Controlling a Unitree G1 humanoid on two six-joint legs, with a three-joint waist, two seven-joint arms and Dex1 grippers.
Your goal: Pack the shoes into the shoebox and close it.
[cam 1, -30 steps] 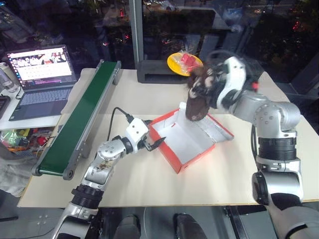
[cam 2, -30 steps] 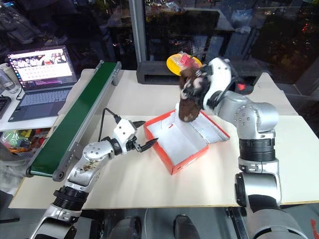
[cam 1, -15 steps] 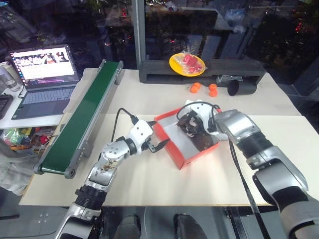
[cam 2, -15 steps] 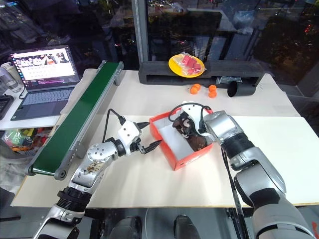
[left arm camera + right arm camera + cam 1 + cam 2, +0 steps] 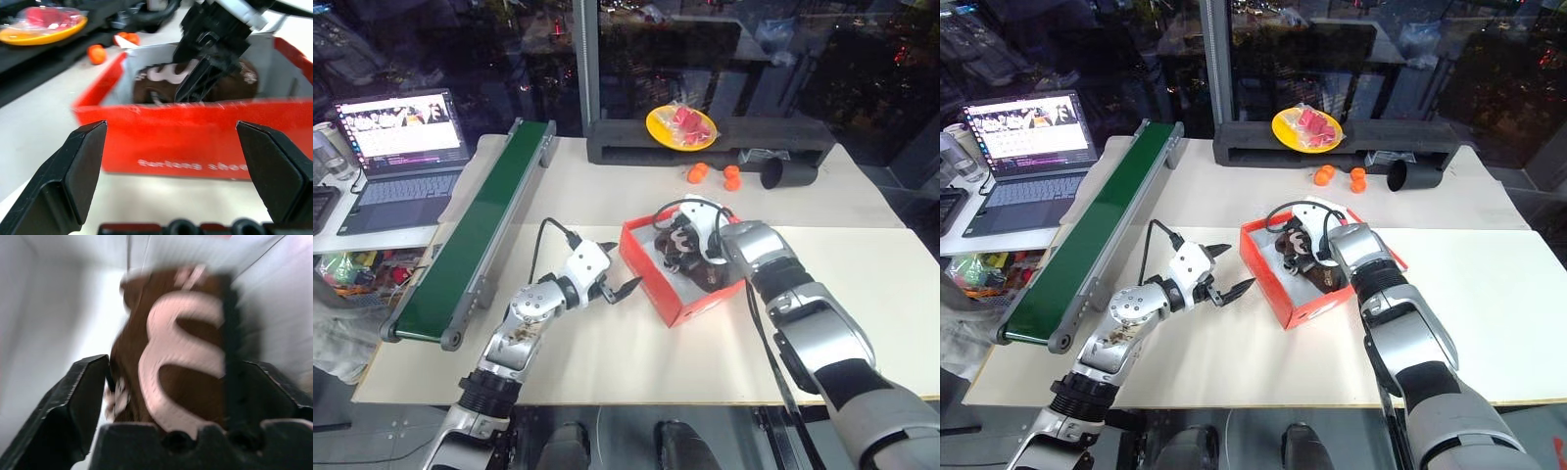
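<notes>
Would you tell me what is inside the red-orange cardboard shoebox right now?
Inside the red-orange cardboard shoebox lies a dark brown fuzzy shoe with white marks, with the right gripper reaching in over it. No second shoe lies beneath it.

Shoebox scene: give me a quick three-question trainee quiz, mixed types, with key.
1. True or false: the shoebox stands open with a brown shoe inside.
2. Which claw is over the box's inside? A) left claw B) right claw
3. Fill in: the yellow plate rests on the long ____ tray at the table's far edge.

Key: 1 true; 2 B; 3 black.
</notes>
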